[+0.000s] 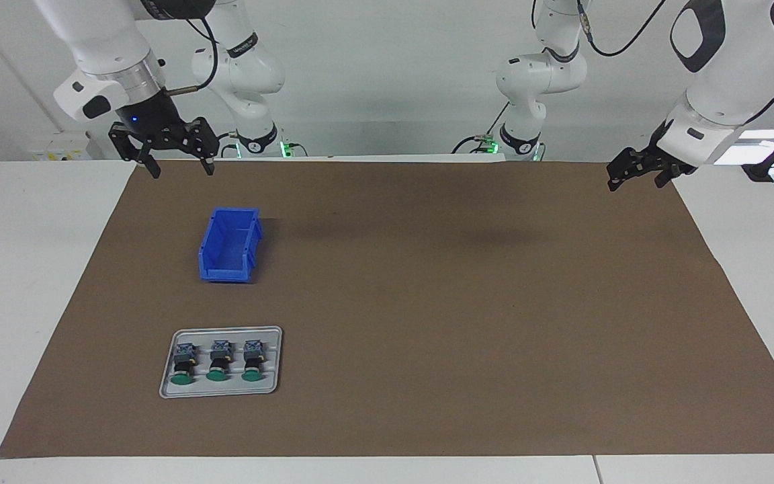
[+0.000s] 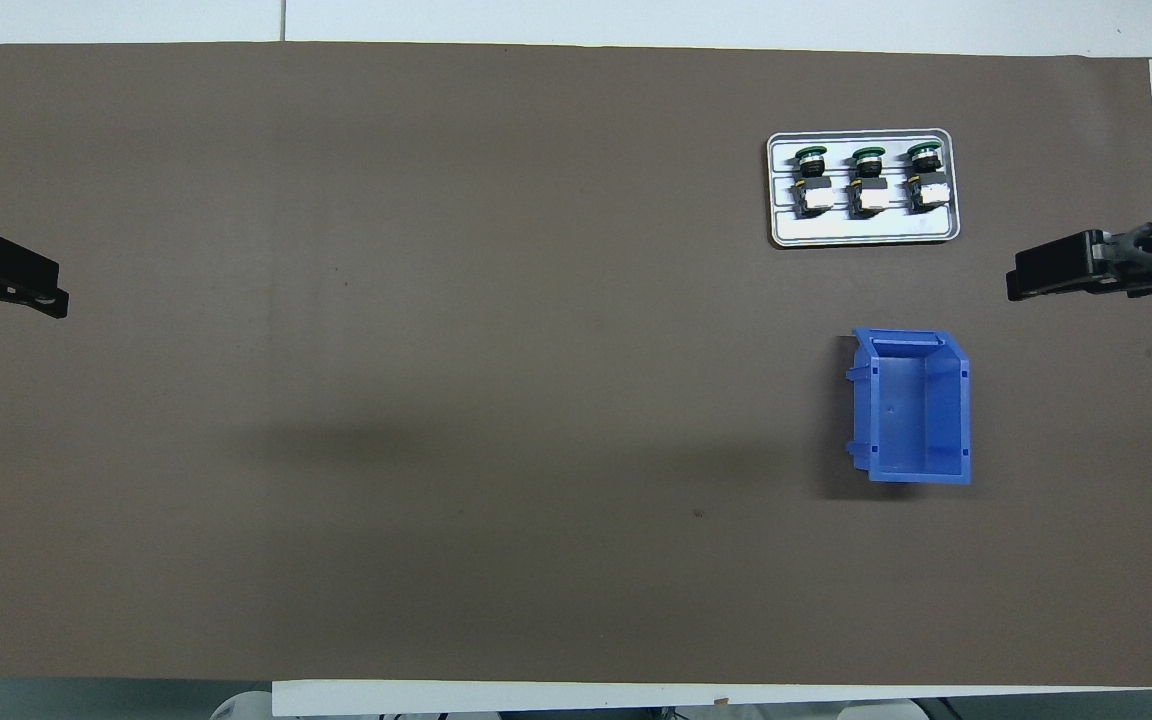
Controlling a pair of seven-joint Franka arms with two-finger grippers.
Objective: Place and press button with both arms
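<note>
Three green-capped buttons (image 1: 219,363) (image 2: 868,180) lie side by side on a small grey tray (image 1: 226,331) (image 2: 861,235) toward the right arm's end of the table. Nothing touches them. My right gripper (image 1: 182,168) (image 2: 1031,282) hangs open and empty above the brown mat's edge by its own base, well apart from the tray. My left gripper (image 1: 635,181) (image 2: 46,298) hangs open and empty over the mat's edge at the left arm's end. Both arms wait.
An empty blue bin (image 1: 229,245) (image 2: 921,410) stands on the brown mat (image 1: 461,302) (image 2: 436,350), nearer to the robots than the tray. White tabletop borders the mat on every side.
</note>
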